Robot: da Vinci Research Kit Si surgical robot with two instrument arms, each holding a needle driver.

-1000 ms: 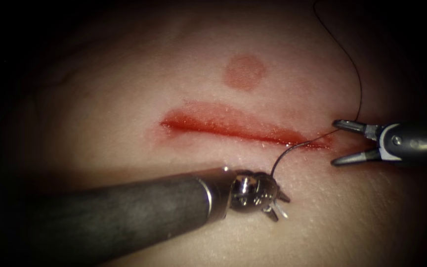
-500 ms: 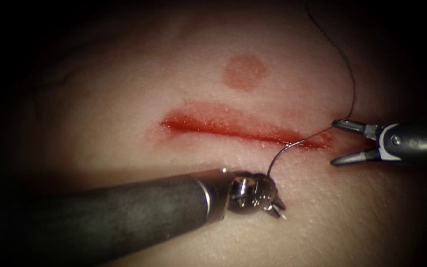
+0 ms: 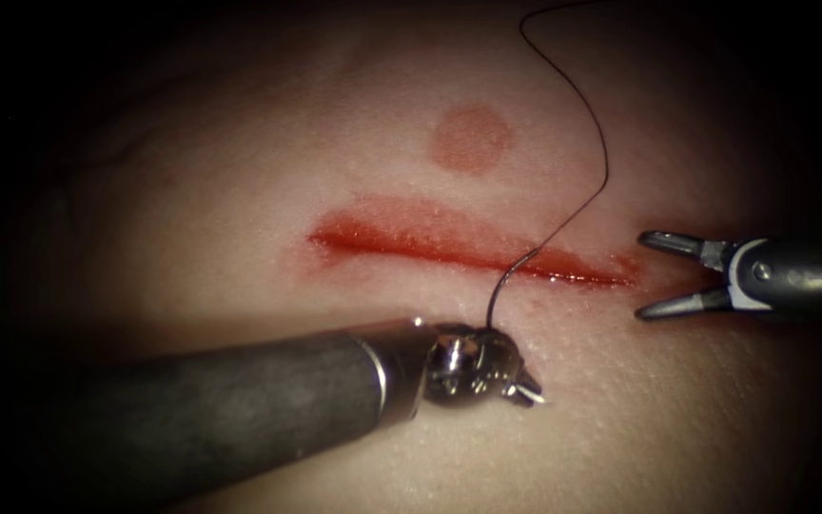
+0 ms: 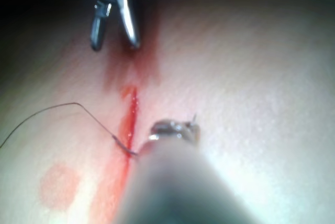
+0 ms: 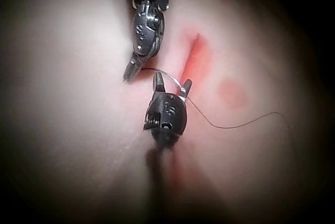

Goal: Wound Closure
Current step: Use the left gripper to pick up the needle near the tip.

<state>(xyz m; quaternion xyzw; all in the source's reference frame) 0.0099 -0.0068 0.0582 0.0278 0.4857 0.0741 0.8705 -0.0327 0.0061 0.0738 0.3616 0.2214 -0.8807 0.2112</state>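
Holding the needle near one end just below the cut, its curve arching over the cut, the left gripper trails thread while the right gripper waits spread and empty; no stitch crosses the tissue yet.

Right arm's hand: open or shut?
Open. In the endoscope view the right hand has its two jaws spread in a V by the cut's right end, nothing between them.
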